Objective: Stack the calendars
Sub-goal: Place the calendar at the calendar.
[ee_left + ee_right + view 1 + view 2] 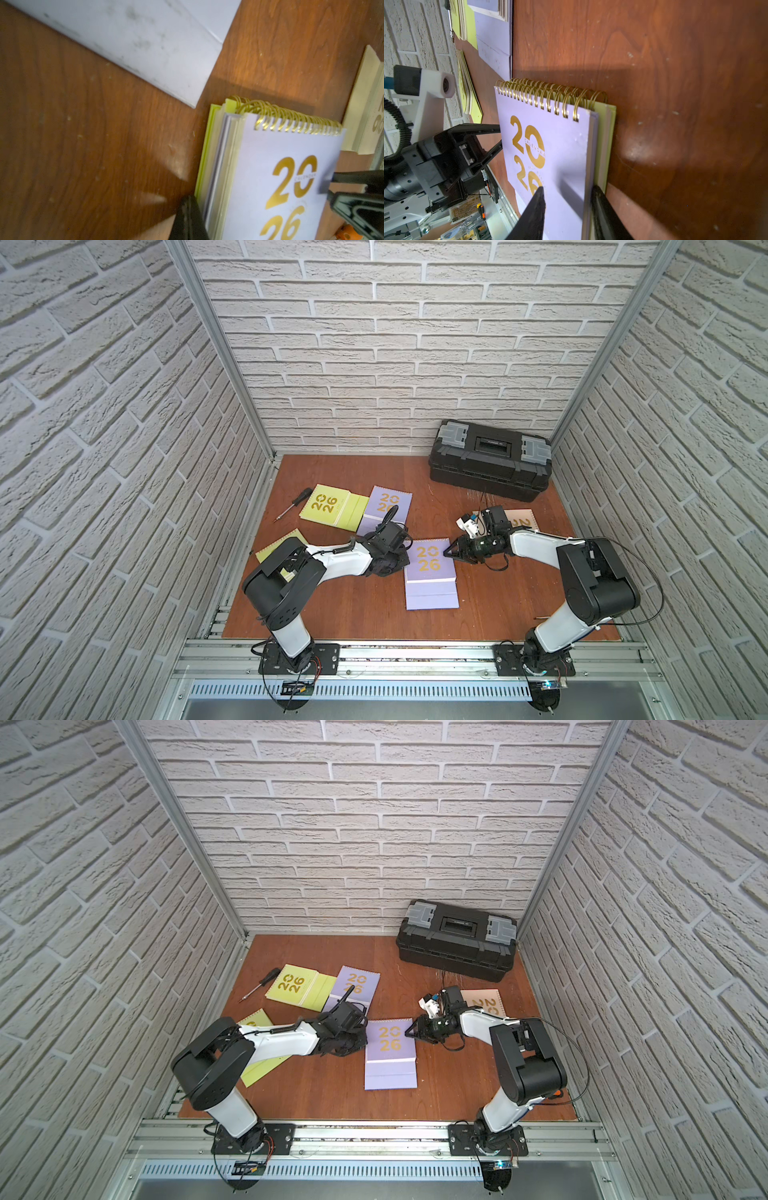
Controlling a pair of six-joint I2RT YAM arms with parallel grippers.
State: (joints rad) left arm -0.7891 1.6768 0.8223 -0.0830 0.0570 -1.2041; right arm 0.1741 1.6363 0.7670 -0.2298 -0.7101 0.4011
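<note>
The left gripper (pixel 402 563), jaws closed, touches the left edge of the central lavender-on-lime calendar stack (pixel 430 572), whose long axis runs near-to-far with the spirals at its far edge. The right gripper (pixel 449 552) straddles its right edge, jaws parted. Far right, the black toolbox (pixel 490 464) is closed, contents hidden.

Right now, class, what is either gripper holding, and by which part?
Nothing seems held. The right gripper straddles one edge of the lavender calendar, jaws apart; the left gripper, shut, sits at the opposite edge.

Three lime-green calendars (pixel 330 506) (one barely shows under a lavender cover, so likely), two lavender calendars (pixel 430 568), one beige calendar (pixel 525 517) — six in all. One toolbox (pixel 490 460), two screwdrivers (pixel 300 497) — two arms (pixel 340 562).
</note>
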